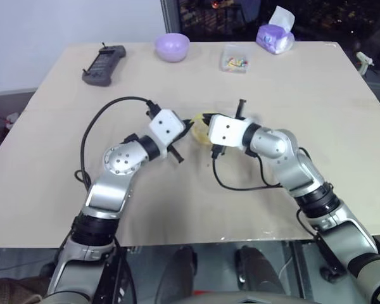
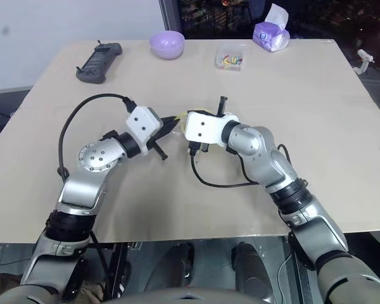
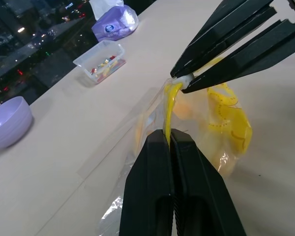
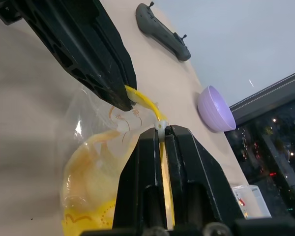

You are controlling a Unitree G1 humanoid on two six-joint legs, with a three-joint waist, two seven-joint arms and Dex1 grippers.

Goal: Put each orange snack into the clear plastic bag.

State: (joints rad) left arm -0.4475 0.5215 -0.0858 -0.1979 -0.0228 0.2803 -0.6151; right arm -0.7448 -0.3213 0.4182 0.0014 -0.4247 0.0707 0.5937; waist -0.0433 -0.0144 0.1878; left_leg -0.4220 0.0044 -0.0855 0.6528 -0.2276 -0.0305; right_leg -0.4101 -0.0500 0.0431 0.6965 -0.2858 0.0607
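Jaws on both my grippers are clamped on the yellow seal strip of the bag (image 3: 206,123): the left gripper (image 3: 169,137) pinches one stretch of it, and the right gripper (image 4: 161,129) has the white slider piece between its tips a little further along. The two meet nose to nose above the middle of the tabletop (image 1: 316,95), with the bag hanging between them.

I judge this to be the closing step. The snack (image 4: 91,179) already sits inside the bag, low in the sagging film. Next I would draw the right gripper along the strip while the left holds firm, keeping the strip taut so the slider does not jam or pull free.

Through the clear plastic the snack reads as a rounded orange-yellow mass; the creased film and the yellow print blur its surface pattern, so I cannot make out the grid.
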